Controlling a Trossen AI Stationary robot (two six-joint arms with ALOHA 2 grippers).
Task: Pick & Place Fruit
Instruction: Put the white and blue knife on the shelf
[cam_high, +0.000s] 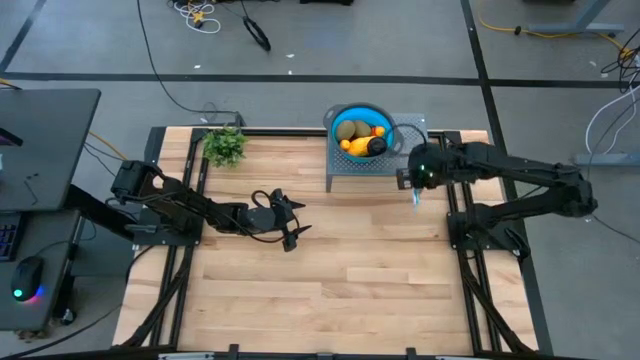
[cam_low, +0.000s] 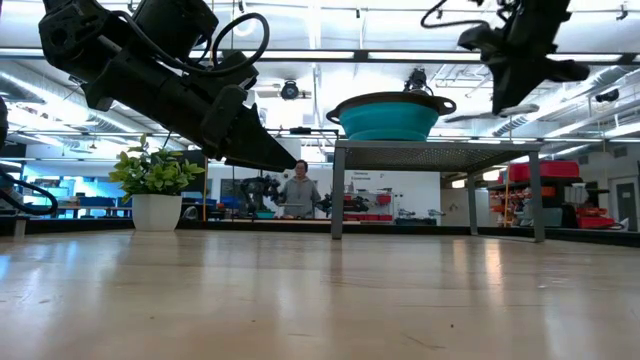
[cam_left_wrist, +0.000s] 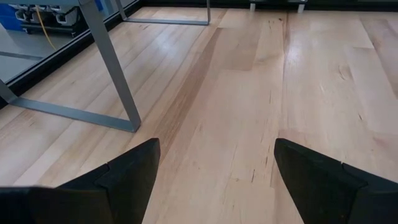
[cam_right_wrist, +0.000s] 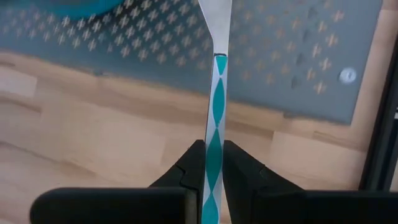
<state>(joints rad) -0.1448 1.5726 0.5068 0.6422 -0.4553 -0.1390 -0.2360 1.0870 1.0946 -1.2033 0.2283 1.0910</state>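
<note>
Desk of pale wooden planks (cam_high: 330, 270) carries everything here, and its broad middle and near edge hold no fruit that I can see. At the far edge, middle, stands a grey perforated metal stand (cam_high: 345, 172), and on it sits a round blue bowl (cam_high: 336, 115). At the far left corner is a small green leafy plant in a white pot (cam_high: 224, 146).

Left gripper (cam_high: 292, 223) hovers over the desk's middle, left of the stand, its fingers spread wide with nothing between them. Right gripper (cam_high: 415, 192) hangs just beside the stand's right end, its fingers clamped on a slim silver utensil with a teal diamond-patterned handle (cam_right_wrist: 216, 118).

Fruit (cam_high: 360, 134) lies heaped inside the bowl: a yellow-orange oblong, olive-brown ovals, small orange bits and one dark piece.

Judging from this, the placing looks finished or close to it, since every piece in sight is in the bowl. What is left seems to be only the utensil's purpose, which I cannot tell.
</note>
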